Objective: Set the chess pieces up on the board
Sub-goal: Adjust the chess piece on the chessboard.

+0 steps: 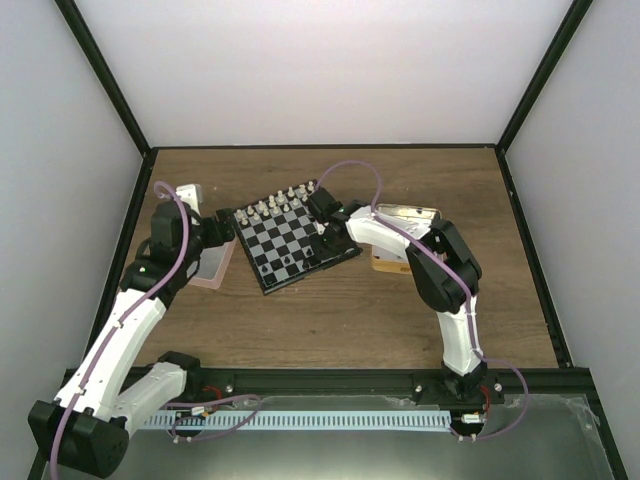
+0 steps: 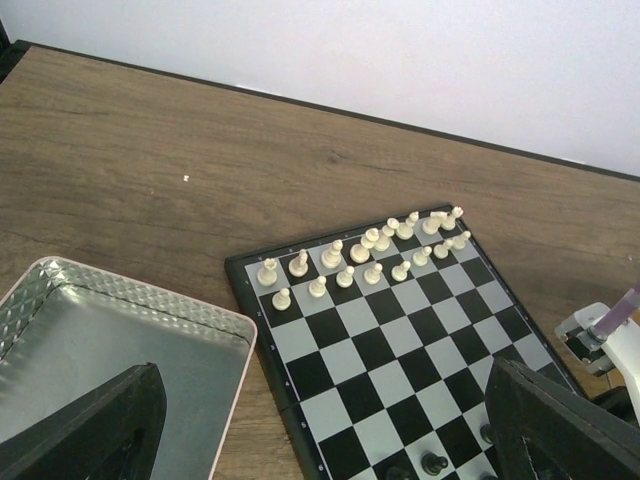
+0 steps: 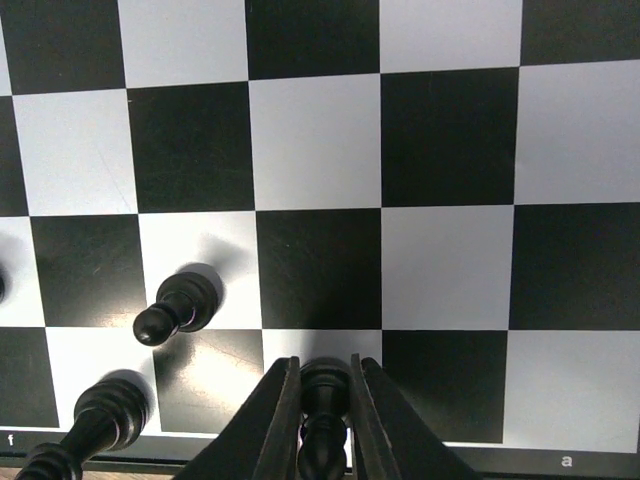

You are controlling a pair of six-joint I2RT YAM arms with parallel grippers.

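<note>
Two fingers of the right tool (image 3: 325, 372) pinched a black piece (image 3: 324, 440) at the edge of the board (image 3: 450, 140). The left tool (image 2: 322, 380) gaped wide, holding nothing.

One board (image 1: 262, 247), two tins (image 1: 208, 266), sixteen white pieces (image 2: 345, 277), some black pieces (image 3: 176, 306)

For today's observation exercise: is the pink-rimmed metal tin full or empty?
Empty, as far as shown: the metal tin shows only bare embossed floor; its near corner is hidden.
</note>
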